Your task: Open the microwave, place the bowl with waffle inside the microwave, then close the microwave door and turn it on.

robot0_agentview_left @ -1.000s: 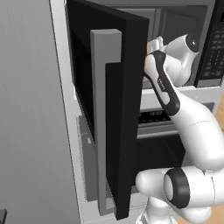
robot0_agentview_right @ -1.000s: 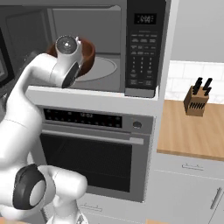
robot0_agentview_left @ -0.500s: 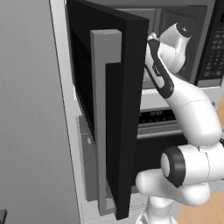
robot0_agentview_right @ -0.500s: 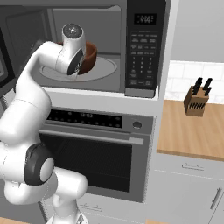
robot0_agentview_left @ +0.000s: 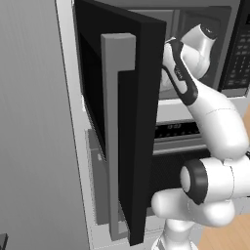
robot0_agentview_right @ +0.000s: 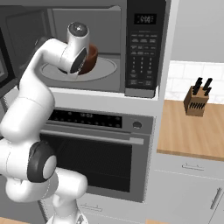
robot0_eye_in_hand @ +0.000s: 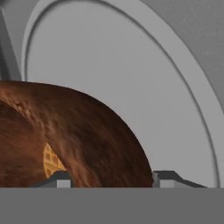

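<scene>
The microwave [robot0_agentview_right: 144, 48] stands open, its black door [robot0_agentview_left: 141, 122] with the grey bar handle [robot0_agentview_left: 114, 136] swung out to the left. My arm reaches into the grey cavity. The reddish-brown bowl with waffle [robot0_agentview_right: 90, 59] rests on the round turntable [robot0_agentview_right: 107, 70], half hidden behind my hand [robot0_agentview_right: 76, 50]. In the hand view the bowl [robot0_eye_in_hand: 87, 131] fills the lower left, with a bit of yellow waffle [robot0_eye_in_hand: 51, 161] inside. My gripper [robot0_eye_in_hand: 113, 179] straddles the bowl's wall, one fingertip [robot0_eye_in_hand: 57, 180] inside and the other outside. Whether they press on it is unclear.
A steel oven [robot0_agentview_right: 96, 153] with a horizontal handle sits right under the microwave. To the right is a wooden counter [robot0_agentview_right: 188, 131] with a knife block [robot0_agentview_right: 195, 103]. A tall grey cabinet panel [robot0_agentview_left: 29, 122] stands left of the open door.
My arm has stretched further into the cavity and carried the bowl deeper, toward the middle of the turntable. The door has not moved.
</scene>
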You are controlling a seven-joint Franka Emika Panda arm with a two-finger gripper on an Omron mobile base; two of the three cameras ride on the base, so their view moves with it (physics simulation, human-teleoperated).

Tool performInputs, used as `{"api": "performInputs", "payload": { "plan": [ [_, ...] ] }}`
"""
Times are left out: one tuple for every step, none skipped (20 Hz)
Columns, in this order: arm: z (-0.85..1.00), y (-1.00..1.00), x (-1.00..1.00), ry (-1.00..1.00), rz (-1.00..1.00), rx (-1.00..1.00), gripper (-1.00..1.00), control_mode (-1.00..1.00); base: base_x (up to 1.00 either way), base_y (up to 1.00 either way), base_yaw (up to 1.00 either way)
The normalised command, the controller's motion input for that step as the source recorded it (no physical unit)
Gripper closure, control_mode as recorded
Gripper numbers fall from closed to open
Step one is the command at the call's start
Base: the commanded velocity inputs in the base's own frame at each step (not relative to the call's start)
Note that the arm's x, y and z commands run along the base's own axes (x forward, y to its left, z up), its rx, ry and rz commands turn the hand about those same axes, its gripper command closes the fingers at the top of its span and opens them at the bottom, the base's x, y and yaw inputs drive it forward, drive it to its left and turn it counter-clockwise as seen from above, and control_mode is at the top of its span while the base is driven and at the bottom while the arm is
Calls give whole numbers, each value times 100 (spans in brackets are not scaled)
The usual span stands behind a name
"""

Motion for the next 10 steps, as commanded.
{"api": "performInputs", "payload": {
  "plan": [
    [-11,0,0,-7,0,11,-100,-100,0,0,0],
    [-3,0,-5,-12,1,11,-100,-100,0,0,0],
    [0,0,-14,-15,2,10,-100,-100,0,0,0],
    [0,0,-23,-15,3,7,-100,-100,0,0,0],
    [0,0,-14,-9,3,6,-100,-100,0,0,0],
    [4,0,-5,-5,3,6,-100,-100,0,0,0],
    [16,0,-1,-9,3,5,-100,-100,0,0,0],
    [27,0,-4,-12,3,5,-100,-100,0,0,0],
    [32,0,-19,-17,5,5,-100,-100,0,0,0],
    [33,0,-47,-20,5,3,-100,-100,0,0,0]
  ]
}}
